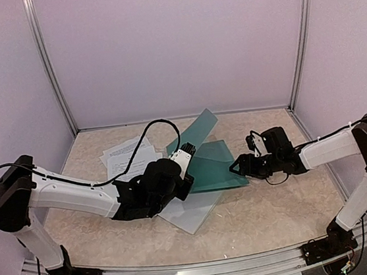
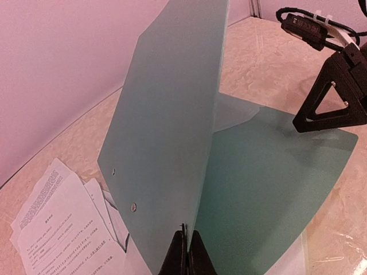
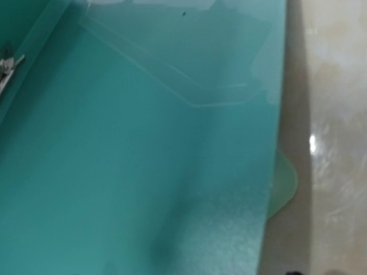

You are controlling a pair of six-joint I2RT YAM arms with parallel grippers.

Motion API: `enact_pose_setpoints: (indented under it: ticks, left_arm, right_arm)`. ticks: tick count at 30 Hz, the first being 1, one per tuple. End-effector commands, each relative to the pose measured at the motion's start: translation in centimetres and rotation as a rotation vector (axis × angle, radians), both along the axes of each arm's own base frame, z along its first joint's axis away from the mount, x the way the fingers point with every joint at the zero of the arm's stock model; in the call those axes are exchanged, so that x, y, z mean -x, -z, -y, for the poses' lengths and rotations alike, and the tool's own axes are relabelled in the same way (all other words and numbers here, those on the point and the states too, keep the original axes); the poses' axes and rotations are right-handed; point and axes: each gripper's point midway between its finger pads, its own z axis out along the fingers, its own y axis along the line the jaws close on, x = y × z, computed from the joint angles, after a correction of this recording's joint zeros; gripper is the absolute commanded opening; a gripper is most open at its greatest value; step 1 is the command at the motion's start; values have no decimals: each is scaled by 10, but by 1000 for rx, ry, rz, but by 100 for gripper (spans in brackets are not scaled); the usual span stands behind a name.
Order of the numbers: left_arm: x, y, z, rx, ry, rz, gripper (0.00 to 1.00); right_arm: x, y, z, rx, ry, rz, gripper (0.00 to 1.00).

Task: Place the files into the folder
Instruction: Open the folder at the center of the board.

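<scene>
Folder [image 1: 215, 171]: open on the table [image 1: 272, 215], one cover flat, the other raised upright.
Left gripper [image 2: 186, 243]: fingers pressed together, pinching the raised cover's lower edge.
Right gripper [image 1: 241, 167]: at the flat cover's right edge; spread, part open.
Files [image 1: 125, 159]: loose sheets fanned left of the folder, outside it.

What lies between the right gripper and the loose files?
The open folder: its flat leaf lies by the right gripper, and its raised cover, pinched by the left gripper, stands before the files. Clearest in the left wrist view.
</scene>
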Motion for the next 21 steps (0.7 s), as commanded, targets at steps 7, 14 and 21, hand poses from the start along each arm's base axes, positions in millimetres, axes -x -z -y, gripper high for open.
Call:
enact_pose_setpoints:
  ticks: [7, 14, 21]
  left_arm:
    - [-4, -19, 5, 105, -7, 45, 0]
    - [-8, -13, 3, 137, -40, 70, 0]
    - [-11, 2, -5, 183, -88, 29, 0]
  right_arm:
    - [7, 12, -5, -124, 25, -58, 69]
    - [7, 9, 7, -160, 85, -46, 38]
    - [3, -2, 30, -134, 166, -6, 0]
